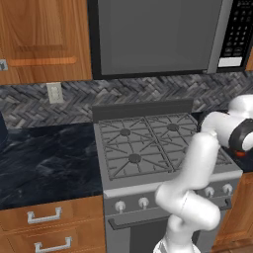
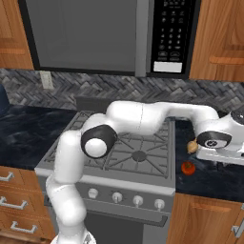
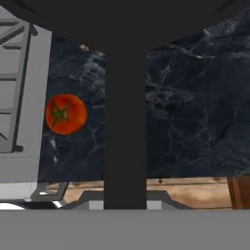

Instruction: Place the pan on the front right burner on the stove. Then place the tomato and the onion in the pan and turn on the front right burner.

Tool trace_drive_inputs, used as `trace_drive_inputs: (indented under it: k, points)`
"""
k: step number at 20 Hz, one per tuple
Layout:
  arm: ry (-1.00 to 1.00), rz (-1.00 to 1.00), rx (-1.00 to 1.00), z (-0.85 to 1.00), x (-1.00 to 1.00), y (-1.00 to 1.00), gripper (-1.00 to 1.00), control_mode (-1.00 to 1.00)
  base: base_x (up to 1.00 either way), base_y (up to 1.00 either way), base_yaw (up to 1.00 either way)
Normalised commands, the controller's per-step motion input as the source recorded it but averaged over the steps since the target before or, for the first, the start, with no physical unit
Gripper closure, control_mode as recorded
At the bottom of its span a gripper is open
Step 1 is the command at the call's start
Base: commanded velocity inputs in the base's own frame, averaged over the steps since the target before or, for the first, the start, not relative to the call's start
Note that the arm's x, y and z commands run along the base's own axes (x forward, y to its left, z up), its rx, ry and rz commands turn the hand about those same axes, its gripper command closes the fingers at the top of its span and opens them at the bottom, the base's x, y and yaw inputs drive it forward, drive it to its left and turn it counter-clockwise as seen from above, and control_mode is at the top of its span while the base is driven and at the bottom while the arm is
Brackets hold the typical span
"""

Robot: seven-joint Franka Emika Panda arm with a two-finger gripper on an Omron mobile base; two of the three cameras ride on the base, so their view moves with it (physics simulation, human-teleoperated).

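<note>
My gripper (image 3: 125,202) is shut on the long black handle of the pan (image 3: 125,122), which runs up the middle of the hand view to the dark pan body at the top. The tomato (image 3: 66,114) lies on the dark counter left of the handle, beside the stove's edge (image 3: 29,97). In the right base view my gripper (image 2: 223,159) hangs over the counter to the right of the stove (image 2: 119,181), close to the onion (image 2: 192,147) and the tomato (image 2: 188,167). The front right burner (image 2: 139,155) is bare.
A microwave (image 2: 95,38) hangs above the stove. Black marble counter (image 1: 49,158) stretches left of the stove, and wooden drawers (image 1: 44,217) sit below it. My arm reaches across the stove's right half. A wooden cabinet front (image 3: 195,193) shows below the counter edge.
</note>
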Motion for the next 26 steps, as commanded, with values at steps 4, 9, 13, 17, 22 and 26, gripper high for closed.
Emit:
trace_drive_inputs:
  k: [4,9,13,17,22,26]
  points:
    - [-0.07,0.0,-0.24,0.18,-0.59,0.93,1.0,-1.0,0.0,0.0,0.0]
    - [0.0,0.0,-0.15,0.19,-0.23,0.84,1.0,-1.0,0.0,0.0,0.0]
    - [0.03,0.01,-0.11,0.35,-0.03,0.79,1.0,-1.0,0.0,0.0,0.0]
    - [0.1,0.01,-0.07,0.25,0.0,0.66,1.0,-1.0,0.0,0.0,0.0]
    - [0.18,0.02,-0.02,0.05,0.0,0.58,1.0,-1.0,0.0,0.0,0.0]
    - [0.2,0.03,0.0,0.0,0.0,0.41,1.0,-1.0,0.0,0.0,0.0]
